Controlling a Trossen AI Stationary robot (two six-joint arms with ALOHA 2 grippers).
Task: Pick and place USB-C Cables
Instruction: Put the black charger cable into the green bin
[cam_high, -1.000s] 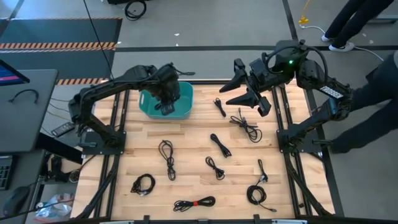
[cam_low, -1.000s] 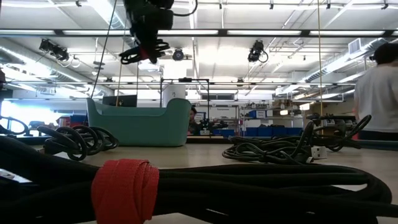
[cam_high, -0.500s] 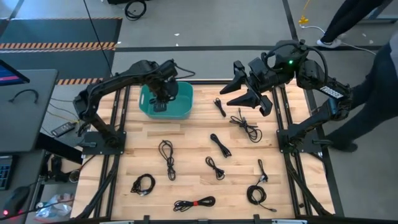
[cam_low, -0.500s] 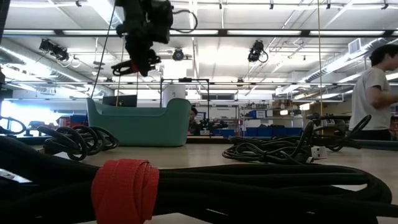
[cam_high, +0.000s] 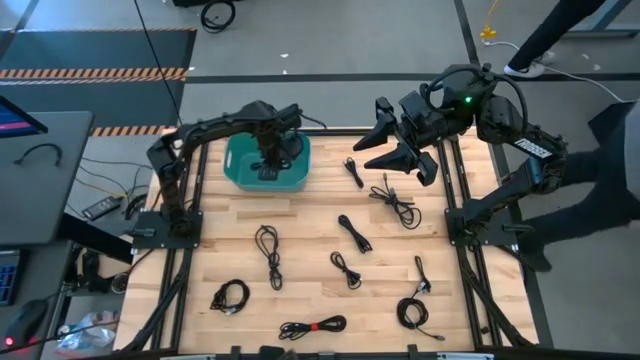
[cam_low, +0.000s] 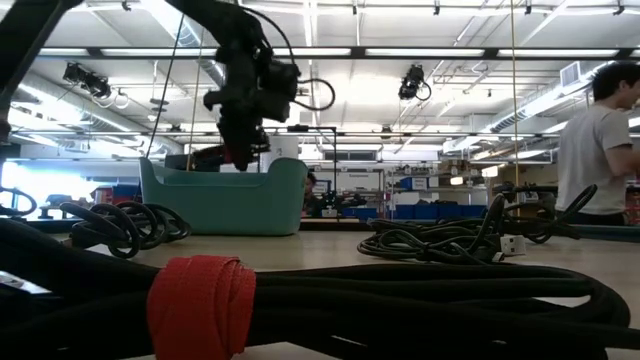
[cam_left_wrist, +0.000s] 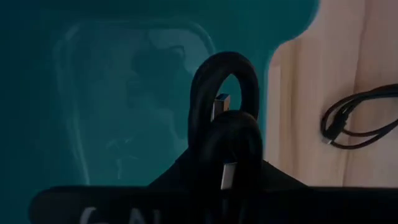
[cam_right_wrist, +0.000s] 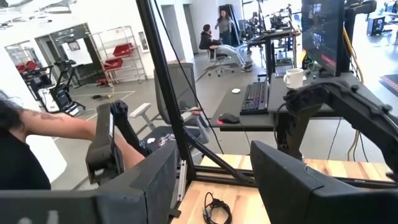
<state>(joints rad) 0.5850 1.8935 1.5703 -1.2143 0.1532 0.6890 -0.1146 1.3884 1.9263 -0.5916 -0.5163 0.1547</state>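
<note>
Left wrist view looks straight down into the teal bin (cam_left_wrist: 124, 93), and the left gripper's dark fingers are pinched narrow on a looped black USB-C cable (cam_left_wrist: 225, 118), a silver plug end showing in the middle of the loop. From above, that left gripper (cam_high: 268, 160) hangs over the bin (cam_high: 240, 172) at the far left part of the wooden table (cam_high: 310, 290), the arm reaching in from its mount on the left edge. From table height the same gripper (cam_low: 240, 145) sits just above the bin's rim (cam_low: 222, 200); the cable there is hard to make out against the dark fingers, so I would only say it looks to be at about rim level.

Over on the right, the right gripper (cam_high: 397, 148) is held up at the far edge of the table with its fingers spread wide and nothing between them. Its own camera looks out level into the room, where a desk with a keyboard and mug and seated people show in the distance.

The other cables lie scattered on the wood, well apart from one another: a short one (cam_high: 354, 172) and a tangled one (cam_high: 396, 203) near the right gripper, one mid-table (cam_high: 354, 234), a long loop (cam_high: 269, 250), a small coil (cam_high: 346, 269), another (cam_high: 422, 274), two tight coils (cam_high: 230, 296) and (cam_high: 412, 314), and one bound with a red tie (cam_high: 312, 326) at the near edge. A person (cam_low: 598, 140) in a pale shirt stands beyond the table's right side.
</note>
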